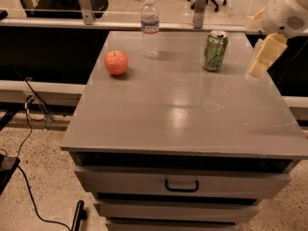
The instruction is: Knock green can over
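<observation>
The green can (214,51) stands upright at the back right of the grey cabinet top (183,105), silver top and pull tab showing. My gripper (262,57) hangs at the right edge of the view, to the right of the can and apart from it, just above the cabinet's right edge. Its pale fingers (263,56) point down and left. The white arm housing (286,8) sits above it.
A clear plastic water bottle (150,27) stands at the back middle. A red apple (116,62) lies at the back left. Drawers with a handle (182,185) are below the top. A rail with glass panels (86,4) runs behind. Cables (29,129) lie on the floor at left.
</observation>
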`<state>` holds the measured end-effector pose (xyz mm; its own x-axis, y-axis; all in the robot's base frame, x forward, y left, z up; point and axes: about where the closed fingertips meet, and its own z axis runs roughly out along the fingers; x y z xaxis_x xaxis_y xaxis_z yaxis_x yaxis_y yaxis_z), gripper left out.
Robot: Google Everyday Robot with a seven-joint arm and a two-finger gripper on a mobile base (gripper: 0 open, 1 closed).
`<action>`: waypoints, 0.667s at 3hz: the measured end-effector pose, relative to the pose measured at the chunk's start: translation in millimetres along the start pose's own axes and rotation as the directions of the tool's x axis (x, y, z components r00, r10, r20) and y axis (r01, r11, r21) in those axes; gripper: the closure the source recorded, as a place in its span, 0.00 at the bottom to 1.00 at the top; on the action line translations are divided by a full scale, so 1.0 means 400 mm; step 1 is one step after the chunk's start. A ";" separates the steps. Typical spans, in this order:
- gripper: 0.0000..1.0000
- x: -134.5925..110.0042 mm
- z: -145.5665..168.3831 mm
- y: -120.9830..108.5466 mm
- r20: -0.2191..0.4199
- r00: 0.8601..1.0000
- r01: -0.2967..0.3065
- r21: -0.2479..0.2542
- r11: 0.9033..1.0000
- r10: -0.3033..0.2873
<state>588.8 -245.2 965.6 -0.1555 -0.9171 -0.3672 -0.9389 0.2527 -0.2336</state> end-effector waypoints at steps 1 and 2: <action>0.00 0.013 0.101 -0.094 0.087 0.994 -0.055 -0.053 0.997 0.059; 0.00 -0.001 0.164 -0.150 0.141 0.988 -0.060 -0.049 0.997 0.067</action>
<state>665.2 -239.6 920.5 -0.1729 -0.8457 -0.5049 -0.9417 0.2921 -0.1668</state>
